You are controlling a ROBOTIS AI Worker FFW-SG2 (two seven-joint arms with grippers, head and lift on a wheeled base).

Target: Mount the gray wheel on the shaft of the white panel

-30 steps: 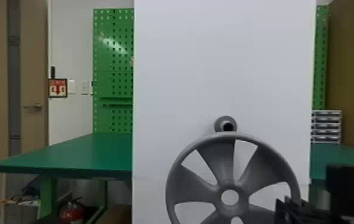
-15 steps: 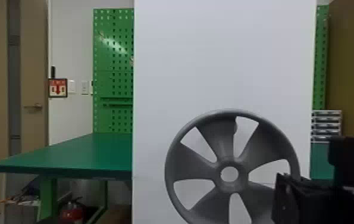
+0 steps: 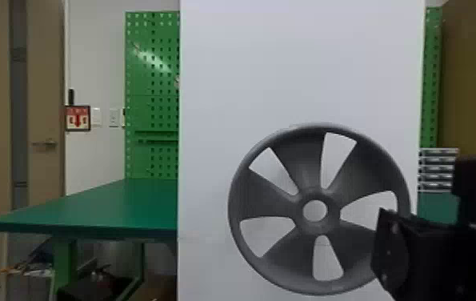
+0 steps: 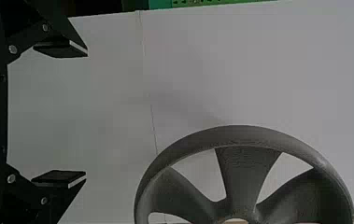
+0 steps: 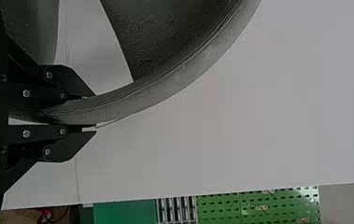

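head view: one gray wheel point(image 3: 315, 227), five spokes point(image 3: 303, 164), rim point(image 3: 245, 256) clamped in one right gripper point(image 3: 391, 248)

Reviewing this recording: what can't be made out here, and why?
- The shaft's exact place: head view, probably hidden behind the wheel.
- Part of the wheel's rim: head view, behind the right gripper.
- Much of the wheel: left wrist view, cut off by the edge.
- Sign's lettering: head view, too small.
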